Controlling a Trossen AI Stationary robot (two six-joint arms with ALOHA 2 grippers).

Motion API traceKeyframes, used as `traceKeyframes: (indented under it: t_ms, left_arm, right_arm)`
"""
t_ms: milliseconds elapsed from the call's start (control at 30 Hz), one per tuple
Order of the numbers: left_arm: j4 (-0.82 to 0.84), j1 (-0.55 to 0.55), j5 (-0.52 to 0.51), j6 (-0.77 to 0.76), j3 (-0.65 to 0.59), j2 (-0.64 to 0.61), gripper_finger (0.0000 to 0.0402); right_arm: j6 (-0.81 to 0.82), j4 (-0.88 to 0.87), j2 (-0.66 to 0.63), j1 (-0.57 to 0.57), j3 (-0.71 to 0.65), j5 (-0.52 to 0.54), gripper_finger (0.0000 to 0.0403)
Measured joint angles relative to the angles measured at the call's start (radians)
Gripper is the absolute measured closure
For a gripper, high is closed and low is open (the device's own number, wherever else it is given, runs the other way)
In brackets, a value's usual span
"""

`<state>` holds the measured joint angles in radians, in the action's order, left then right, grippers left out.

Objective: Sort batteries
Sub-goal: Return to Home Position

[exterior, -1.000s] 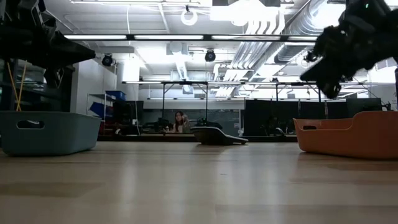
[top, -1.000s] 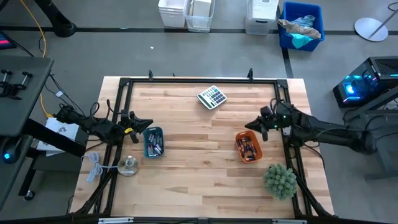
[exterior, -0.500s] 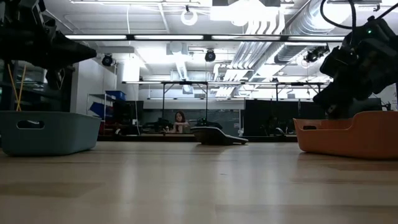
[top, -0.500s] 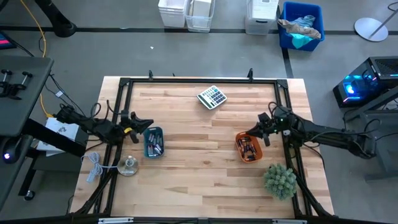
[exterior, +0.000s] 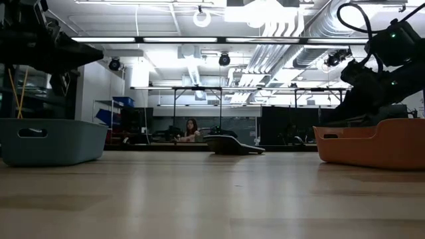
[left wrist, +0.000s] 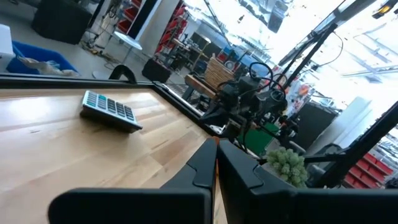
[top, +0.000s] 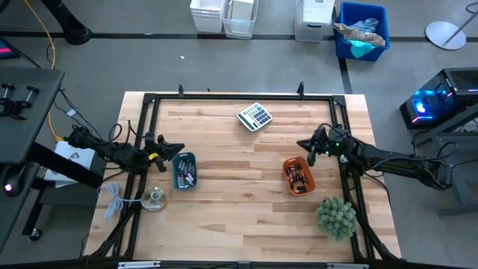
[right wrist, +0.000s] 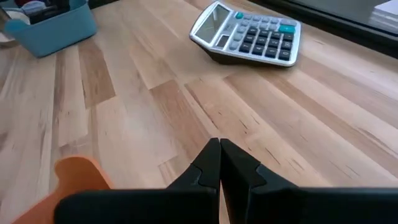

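Batteries (top: 186,175) lie in blue bin (top: 175,178) and orange bin (top: 311,181); none seen loose on table (top: 239,196), sorting looks finished. Left gripper (top: 178,152) beside blue bin, right gripper (top: 303,146) near orange bin, both closed, empty.

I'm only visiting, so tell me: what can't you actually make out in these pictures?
- High view: the batteries in the blue bin and orange bin are too small to count or tell apart.
- Low view: both bins' walls hide their contents, and the calculator lies edge-on, keys unseen.
- Right wrist view: the shut right hand hides all but a corner of the orange bin.
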<state>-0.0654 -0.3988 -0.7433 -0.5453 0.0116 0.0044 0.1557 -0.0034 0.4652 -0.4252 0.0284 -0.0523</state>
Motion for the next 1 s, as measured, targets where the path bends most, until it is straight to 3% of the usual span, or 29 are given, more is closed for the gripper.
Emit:
traceKeyframes:
  t_ms: [233,500,733,1000]
  left_arm:
    - [-0.006,0.002,0.0,0.0,0.0,-0.001,0.0396]
    - [0.0,0.196,0.012,-0.001,0.0,-0.001,0.0396]
    - [0.001,0.407,-0.007,-0.001,0.0,-0.001,0.0396]
    - [0.004,0.423,-0.022,0.0,0.001,-0.001,0.0396]
  right_arm:
    - [0.0,-0.017,-0.018,0.008,0.0,0.008,0.0403]
    - [0.0,-0.001,-0.453,0.104,-0.011,0.028,0.0403]
    - [0.0,0.184,-0.465,0.208,-0.018,0.023,0.0403]
    - [0.0,0.134,-0.465,0.289,-0.018,0.015,0.0403]
